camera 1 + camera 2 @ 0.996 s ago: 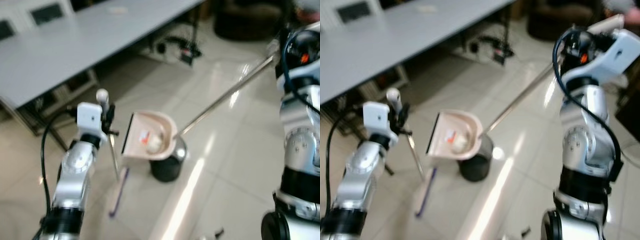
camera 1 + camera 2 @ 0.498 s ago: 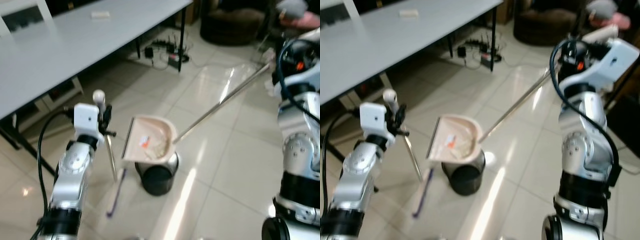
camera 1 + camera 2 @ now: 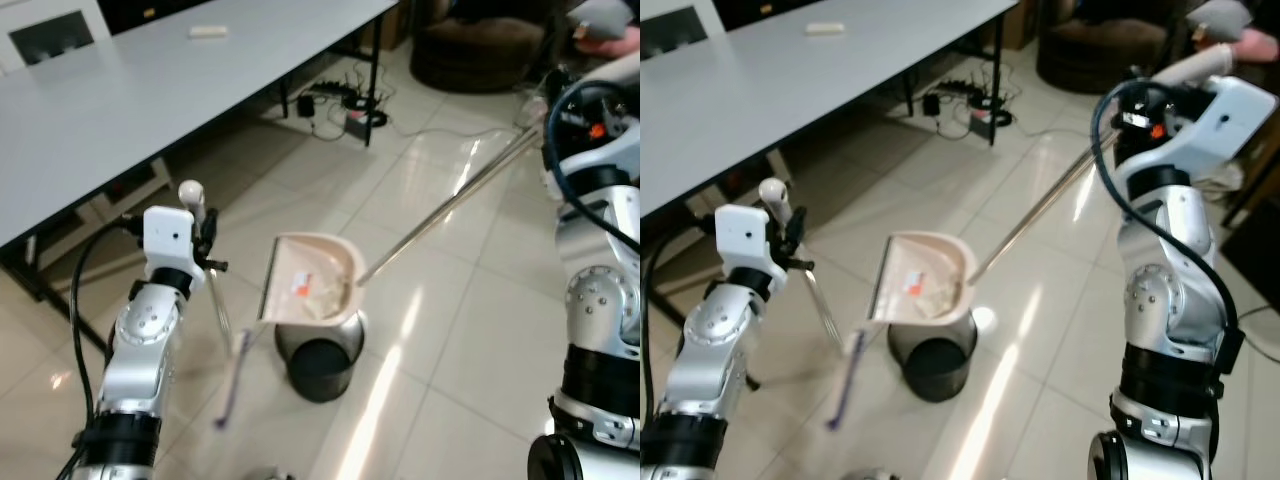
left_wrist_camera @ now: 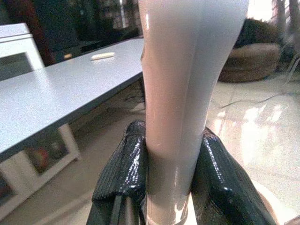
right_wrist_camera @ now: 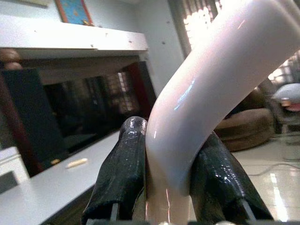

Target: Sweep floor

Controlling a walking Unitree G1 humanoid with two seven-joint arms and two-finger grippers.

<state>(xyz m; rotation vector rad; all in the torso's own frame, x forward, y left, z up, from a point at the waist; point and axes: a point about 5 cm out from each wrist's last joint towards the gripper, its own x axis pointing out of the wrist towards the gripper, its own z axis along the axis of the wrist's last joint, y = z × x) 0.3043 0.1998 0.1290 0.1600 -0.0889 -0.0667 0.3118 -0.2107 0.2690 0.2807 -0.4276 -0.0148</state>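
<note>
Dustpan (image 3: 312, 278) with illegible red-marked scrap above black bin (image 3: 320, 355)

A long grey table (image 3: 150, 90) stretches over a glossy tiled floor (image 3: 470, 330) streaked with window glare. Beneath its far end, a power strip and tangled cables (image 3: 345, 105) lie on the tiles. A dark brown round seat (image 3: 480, 45) sits beyond, well away from a white cabinet (image 3: 50, 30).
</note>
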